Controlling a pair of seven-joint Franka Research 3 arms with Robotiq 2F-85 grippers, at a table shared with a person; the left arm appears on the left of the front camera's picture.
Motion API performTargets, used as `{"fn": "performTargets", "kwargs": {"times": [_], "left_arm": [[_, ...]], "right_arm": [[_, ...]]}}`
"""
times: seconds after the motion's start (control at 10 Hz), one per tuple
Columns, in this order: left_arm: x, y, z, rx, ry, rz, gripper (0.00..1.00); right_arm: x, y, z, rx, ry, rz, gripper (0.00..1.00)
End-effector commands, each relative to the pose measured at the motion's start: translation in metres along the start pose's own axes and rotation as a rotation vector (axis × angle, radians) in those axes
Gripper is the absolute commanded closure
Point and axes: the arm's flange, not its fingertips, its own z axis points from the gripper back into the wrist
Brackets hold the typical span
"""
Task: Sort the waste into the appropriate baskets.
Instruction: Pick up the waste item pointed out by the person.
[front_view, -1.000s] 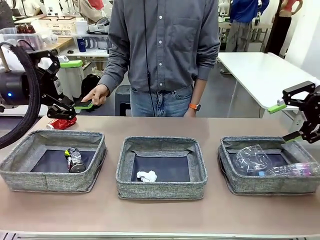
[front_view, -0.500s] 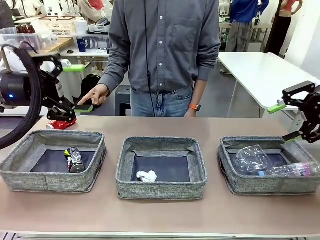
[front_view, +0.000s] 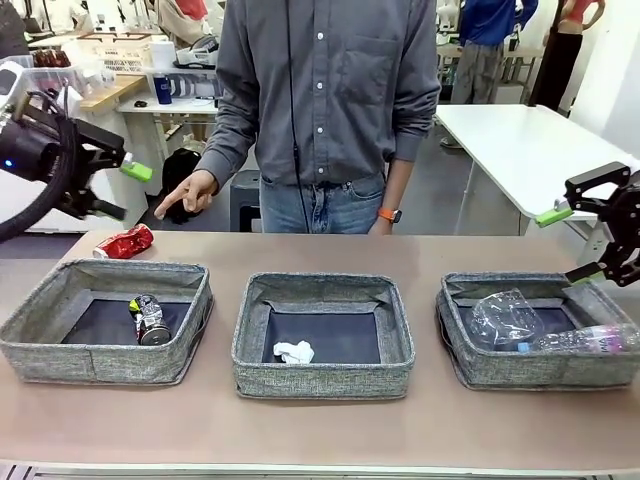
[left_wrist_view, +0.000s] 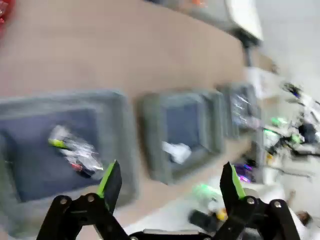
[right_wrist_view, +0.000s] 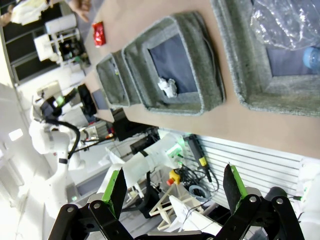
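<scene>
A dented red can (front_view: 125, 242) lies on the table behind the left basket (front_view: 100, 362), which holds a dark drink can (front_view: 150, 320). A white paper wad (front_view: 294, 351) sits in the middle basket (front_view: 322, 382). The right basket (front_view: 520, 370) holds a clear plastic cup (front_view: 505, 318) and a clear bottle (front_view: 590, 340). My left gripper (front_view: 120, 190) hovers open and empty, up and left of the red can. My right gripper (front_view: 568, 243) hangs open and empty above the right basket's far right corner. The blurred left wrist view shows the dark can (left_wrist_view: 75, 150) and the wad (left_wrist_view: 176, 150).
A person stands at the far side, one hand (front_view: 188, 192) pointing down, above and right of the red can. The right wrist view shows the wad (right_wrist_view: 167, 86), the cup (right_wrist_view: 285, 22) and the red can (right_wrist_view: 98, 33). Bare tabletop runs in front of the baskets.
My left gripper has moved down and to the left, away from the red can, which stays on the table. The right arm has not moved.
</scene>
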Motion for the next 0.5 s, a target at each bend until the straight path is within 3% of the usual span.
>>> {"fn": "performTargets", "kwargs": {"times": [0.0,0.1,0.2,0.3,0.4], "left_arm": [[0.016,0.028,-0.011,0.385,0.021,0.168,0.00],[0.015,0.035,-0.013,0.463,0.039,0.177,0.00],[0.017,0.037,-0.009,0.513,-0.034,0.135,0.00],[0.020,0.042,-0.002,0.326,-0.047,0.055,0.00],[0.020,0.042,-0.002,0.326,-0.047,0.055,0.00]], "right_arm": [[0.002,0.003,0.001,0.004,-0.003,0.007,0.00],[0.002,0.003,0.001,0.004,-0.003,0.007,0.00],[0.002,0.003,0.001,0.004,-0.003,0.007,0.00],[0.002,0.003,0.001,0.004,-0.003,0.007,0.00],[0.002,0.003,0.001,0.004,-0.003,0.007,0.00]]}}
